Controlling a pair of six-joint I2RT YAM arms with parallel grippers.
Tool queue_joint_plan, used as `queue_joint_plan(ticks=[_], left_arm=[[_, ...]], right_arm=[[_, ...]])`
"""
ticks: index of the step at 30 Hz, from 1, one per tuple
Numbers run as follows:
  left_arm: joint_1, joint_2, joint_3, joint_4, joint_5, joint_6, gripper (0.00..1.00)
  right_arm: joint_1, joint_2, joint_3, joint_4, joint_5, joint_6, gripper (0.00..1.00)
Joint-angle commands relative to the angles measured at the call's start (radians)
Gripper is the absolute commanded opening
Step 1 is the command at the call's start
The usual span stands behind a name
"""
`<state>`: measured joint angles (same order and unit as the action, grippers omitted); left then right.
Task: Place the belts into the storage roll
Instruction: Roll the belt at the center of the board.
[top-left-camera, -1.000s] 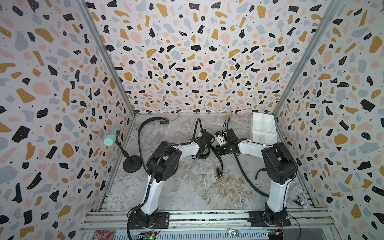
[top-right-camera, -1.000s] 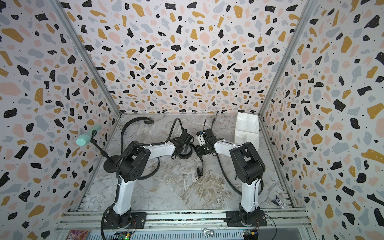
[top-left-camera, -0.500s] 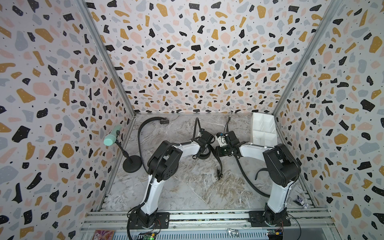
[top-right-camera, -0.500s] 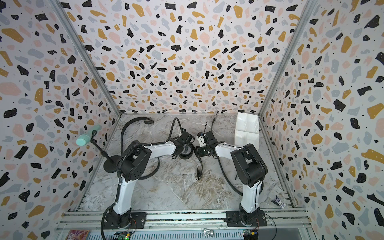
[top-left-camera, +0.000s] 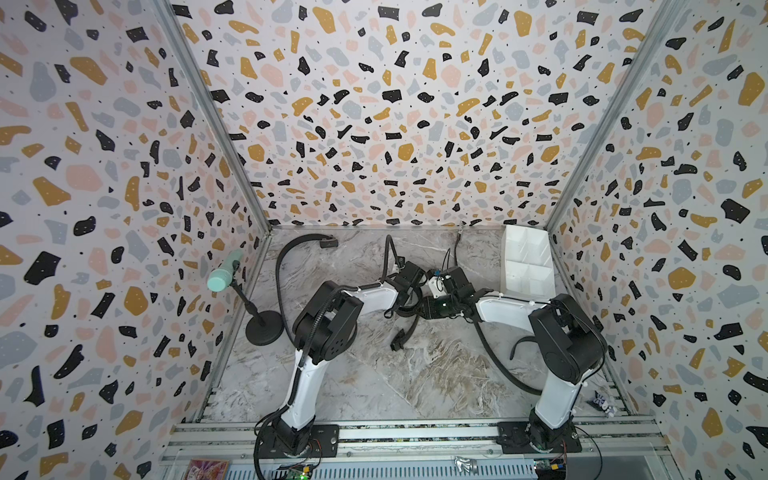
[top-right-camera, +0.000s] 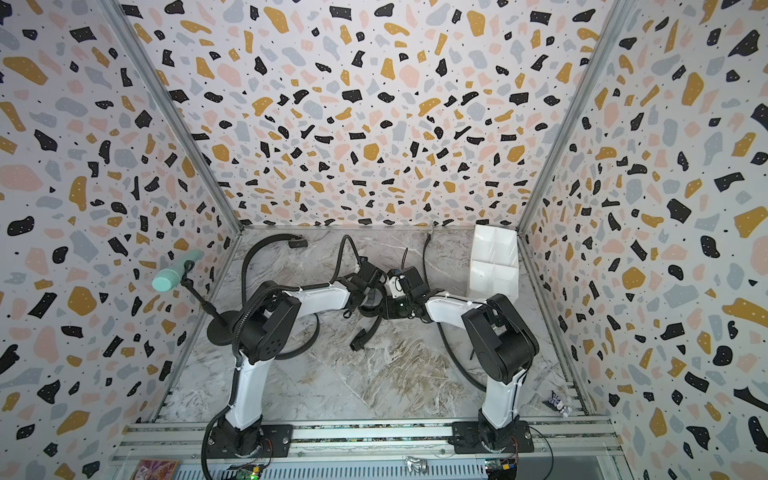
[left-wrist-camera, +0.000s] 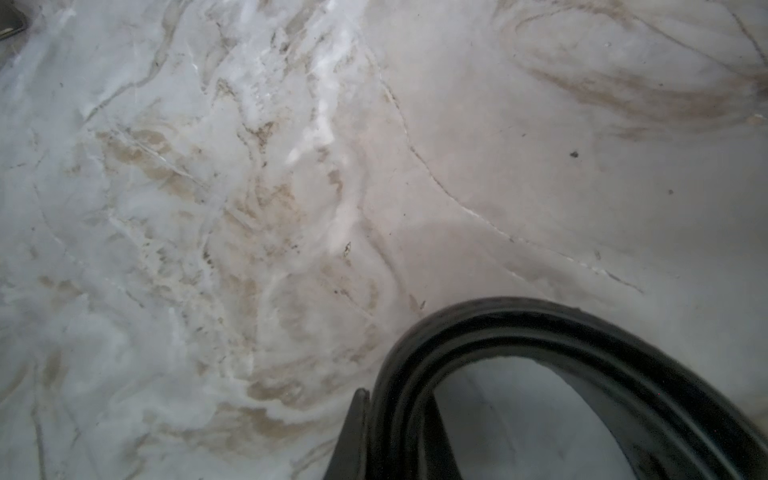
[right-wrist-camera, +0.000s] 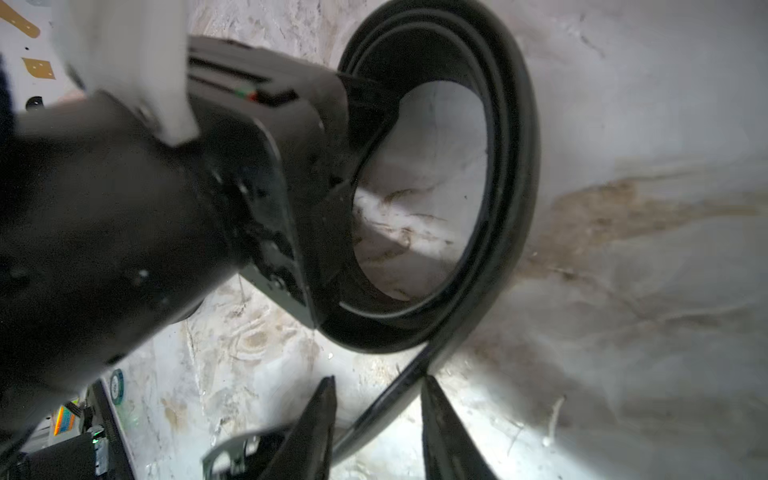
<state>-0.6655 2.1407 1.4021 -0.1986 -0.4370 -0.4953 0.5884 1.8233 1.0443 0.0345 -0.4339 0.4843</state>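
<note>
One black belt is wound into a coil (right-wrist-camera: 515, 187) at the middle of the floor (top-left-camera: 409, 309). My left gripper (left-wrist-camera: 395, 440) is shut on the coil's layers (left-wrist-camera: 540, 332). The belt's loose tail runs between the fingertips of my right gripper (right-wrist-camera: 378, 415), which is open; the buckle (top-left-camera: 399, 343) lies on the floor at the tail's end. A second belt (top-left-camera: 282, 266) arcs along the back left, its buckle (top-left-camera: 328, 241) by the wall. A thin belt (top-left-camera: 456, 249) lies near the back wall. The white storage roll (top-left-camera: 525, 266) stands at the back right in both top views (top-right-camera: 494, 266).
A mint-green cylinder (top-left-camera: 220, 276) on a round black stand (top-left-camera: 264, 328) sits by the left wall. A black strap (top-left-camera: 498, 365) curves over the marble floor beside the right arm's base. Patterned walls close in three sides.
My right gripper has opened and let go of the belt's tail. The tail and buckle have swung a little left. The left gripper stays shut on the coil.
</note>
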Motion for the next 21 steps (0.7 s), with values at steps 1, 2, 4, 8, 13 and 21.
queue_joint_plan(ticks=[1, 2, 4, 8, 13, 21], left_arm=[[0.006, 0.092, -0.068, -0.095, 0.123, -0.032, 0.00], [0.006, 0.092, -0.068, -0.093, 0.124, -0.032, 0.00], [0.006, 0.089, -0.072, -0.090, 0.126, -0.031, 0.00], [0.006, 0.085, -0.080, -0.084, 0.127, -0.028, 0.00], [0.006, 0.086, -0.078, -0.083, 0.130, -0.024, 0.00], [0.006, 0.085, -0.080, -0.078, 0.132, -0.024, 0.00]], right_arm=[[-0.004, 0.034, 0.077, -0.015, 0.003, 0.011, 0.43], [-0.011, 0.048, 0.094, -0.035, 0.020, 0.007, 0.46], [-0.020, 0.064, 0.114, -0.057, 0.056, 0.005, 0.49], [-0.046, 0.101, 0.147, -0.062, 0.069, 0.002, 0.50], [-0.056, 0.144, 0.216, -0.127, 0.087, -0.007, 0.52], [-0.056, 0.213, 0.281, -0.165, 0.116, -0.004, 0.53]])
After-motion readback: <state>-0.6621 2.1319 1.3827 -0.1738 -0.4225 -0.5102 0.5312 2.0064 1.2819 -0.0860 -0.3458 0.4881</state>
